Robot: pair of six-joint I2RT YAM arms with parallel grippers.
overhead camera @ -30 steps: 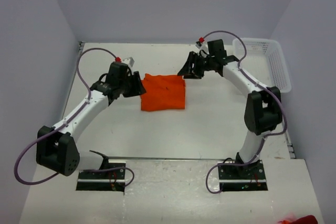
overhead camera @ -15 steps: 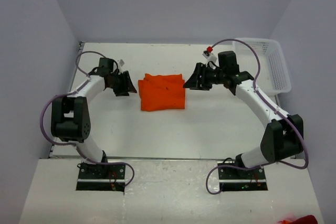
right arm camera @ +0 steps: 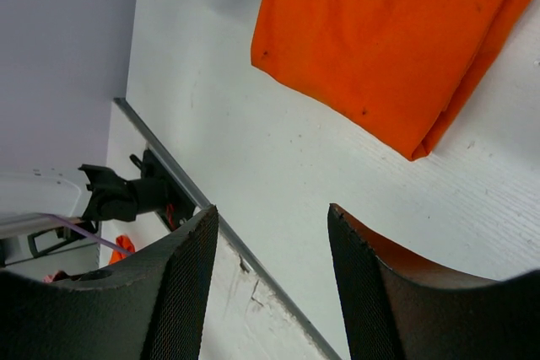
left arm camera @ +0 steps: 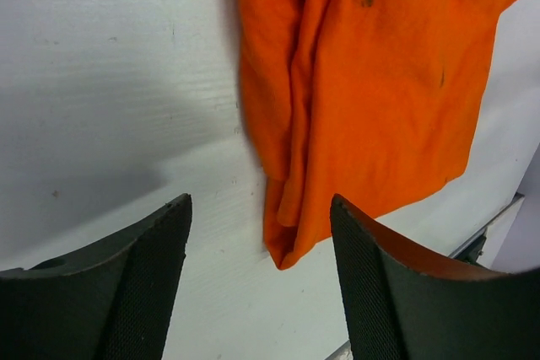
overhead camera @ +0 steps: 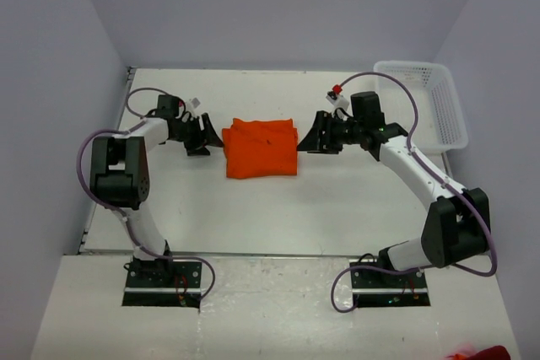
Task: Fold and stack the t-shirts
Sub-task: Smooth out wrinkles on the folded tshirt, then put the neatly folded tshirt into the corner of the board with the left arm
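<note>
- Shirt (overhead camera: 261, 148): folded to a rough rectangle, lying flat mid-table, touched by nothing.
- Left edge rumpled, with layers bunched and one corner loose; right edge cleaner, ending in a tidy fold line.
- Left gripper (left arm camera: 260, 205): just left of the shirt, jaws apart, nothing between them.
- Right gripper (right arm camera: 272, 211): just right of the shirt, jaws likewise apart and empty.
- Probably the gap between folding and stacking.
- To do it well: come in low from both sides, slide a finger under every layer and pinch the whole thickness. Lift level and together to keep the fold shut, with extra care on the loose left edge.
- Basket (overhead camera: 407, 64): far right on the table (overhead camera: 253, 208), well apart from the shirt.
- Count: one shirt on the table, two grippers, one basket.
- Also one orange-red scrap (overhead camera: 483, 351) at the near right corner; perhaps another shirt, cannot tell.
</note>
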